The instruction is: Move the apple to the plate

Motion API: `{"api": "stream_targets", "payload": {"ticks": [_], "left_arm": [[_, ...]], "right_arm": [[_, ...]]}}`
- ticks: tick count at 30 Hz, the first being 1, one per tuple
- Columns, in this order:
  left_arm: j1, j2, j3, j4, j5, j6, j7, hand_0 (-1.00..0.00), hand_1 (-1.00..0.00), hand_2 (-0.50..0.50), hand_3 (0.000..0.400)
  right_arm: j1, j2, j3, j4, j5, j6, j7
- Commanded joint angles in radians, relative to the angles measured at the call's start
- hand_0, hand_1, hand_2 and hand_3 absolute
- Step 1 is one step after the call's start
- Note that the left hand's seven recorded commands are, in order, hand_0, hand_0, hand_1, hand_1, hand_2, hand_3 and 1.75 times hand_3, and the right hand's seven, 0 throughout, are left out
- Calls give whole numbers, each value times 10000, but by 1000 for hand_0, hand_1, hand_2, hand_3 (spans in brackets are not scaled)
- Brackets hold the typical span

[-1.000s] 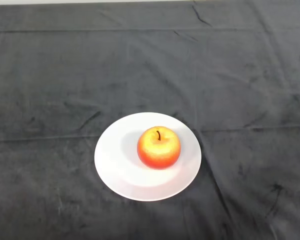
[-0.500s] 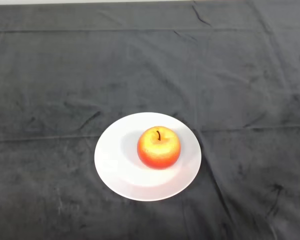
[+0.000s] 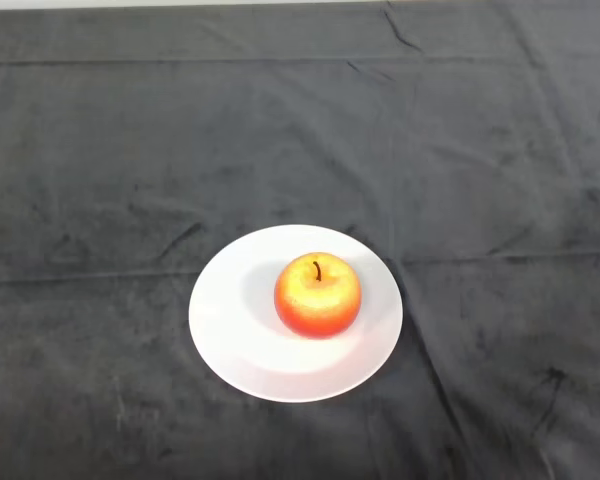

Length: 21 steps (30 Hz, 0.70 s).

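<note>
Apple, red-orange with a yellow patch near the dark stem, sits upright on the white plate, slightly right of the plate's centre. Plate rests flat on the dark cloth covering the bench, near the lower middle of the head view. Cloth shows creases.

You saw a dark cloth covering the bench, creased in places, with a pale strip along its far edge.
</note>
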Motion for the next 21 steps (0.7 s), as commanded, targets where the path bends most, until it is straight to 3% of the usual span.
{"api": "stream_targets", "payload": {"ticks": [1,21], "left_arm": [[-345,554,171,574,119,-243,-80,0,0,0,0],[-395,513,132,654,169,-217,-156,0,0,0,0]], "right_arm": [[-278,-272,-195,-78,133,-92,93],[-280,-273,-199,-76,129,-92,94]]}}
